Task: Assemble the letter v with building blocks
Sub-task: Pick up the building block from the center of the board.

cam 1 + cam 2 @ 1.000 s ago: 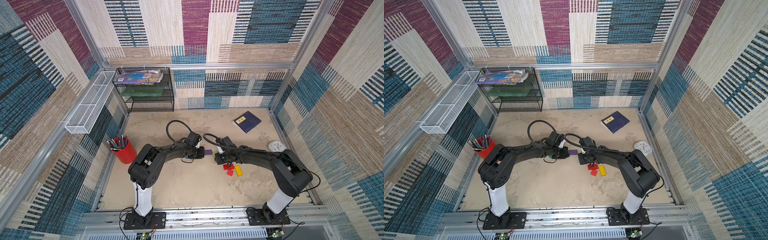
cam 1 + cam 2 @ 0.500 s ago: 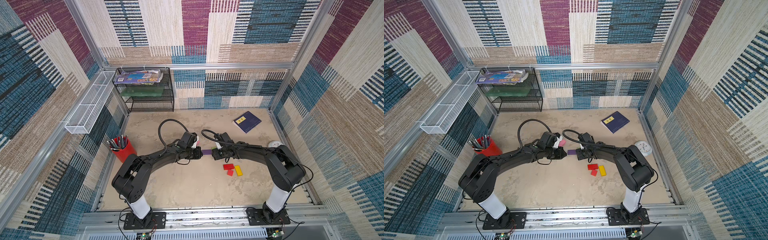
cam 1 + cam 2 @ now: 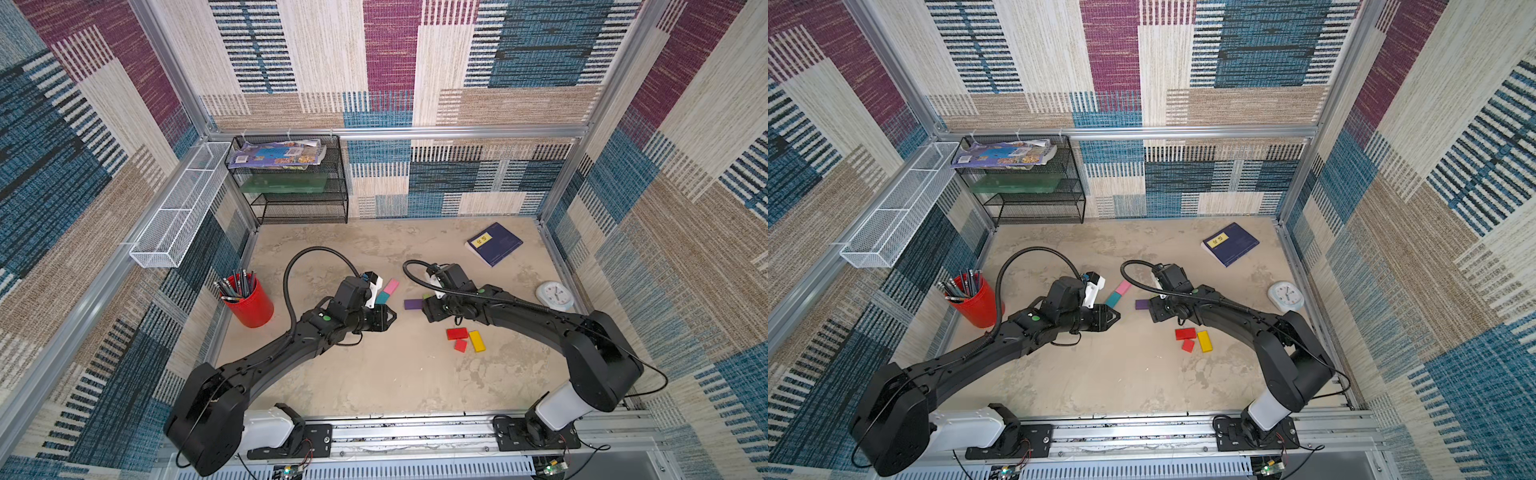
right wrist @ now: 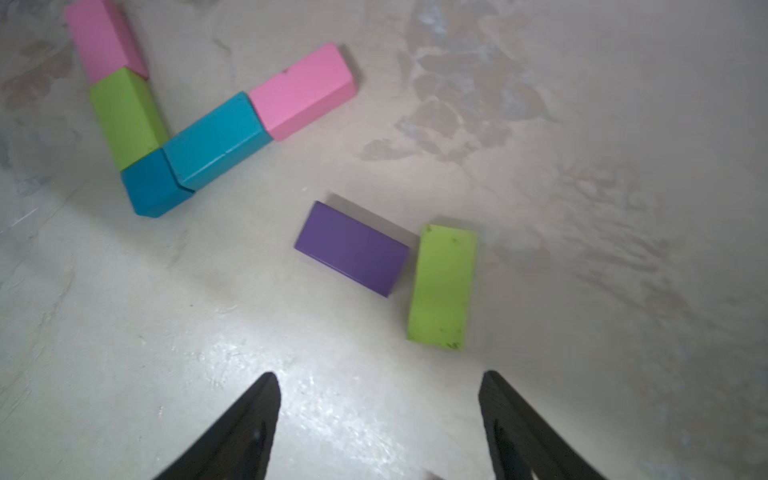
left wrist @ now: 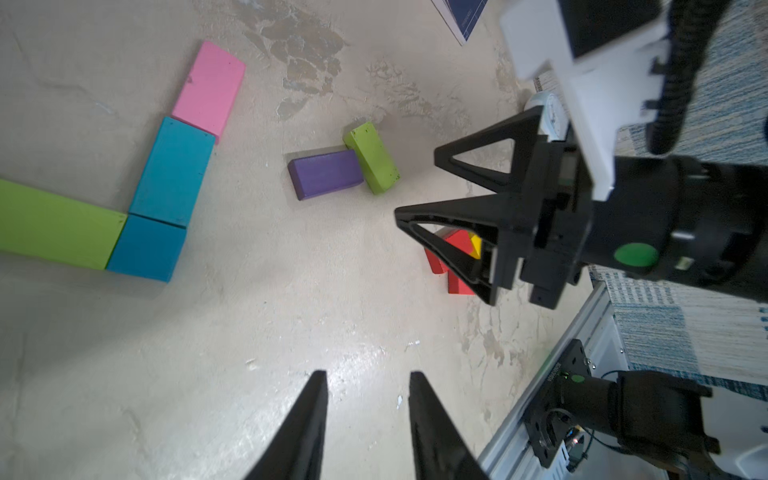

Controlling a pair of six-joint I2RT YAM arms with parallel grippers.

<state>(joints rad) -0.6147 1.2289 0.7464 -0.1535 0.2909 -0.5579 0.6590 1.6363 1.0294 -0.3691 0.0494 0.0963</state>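
We count ten building blocks (image 3: 413, 304) on the bench (image 3: 395, 374). Five of them make the letter v (image 4: 178, 158), joined end to end. One arm is a pink block (image 4: 104, 37) and a lime green block (image 4: 126, 116), and the point is a square teal block (image 4: 153, 187). The other arm is a long teal block (image 4: 216, 139) and a second pink block (image 4: 303, 89). In both top views the letter lies beside the left arm's wrist, which hides part of it. The other five blocks lie loose. One purple block (image 4: 353, 247) and a second lime green block (image 4: 442, 286) sit just beside each other, near the letter; we cannot tell whether they touch. Apart from those, a long red block (image 3: 457, 333), a small red block (image 3: 460, 345) and one yellow block (image 3: 477, 340) huddle together near the right arm. That gives two pink, two lime green, two teal, two red, one purple and one yellow. The two grippers face each other over the bench. The left gripper (image 5: 365, 376) has its jaws a narrow gap apart and holds nothing. The right gripper (image 4: 378, 376) has its jaws wide and is also empty, with the purple block close in front of it. Around the edges we see one dark blue book (image 3: 493, 244), one pale round clock (image 3: 555, 296), one red cup (image 3: 249, 301) of pencils, one black wire shelf (image 3: 295, 183) and one white wire basket (image 3: 178, 212) on the wall.
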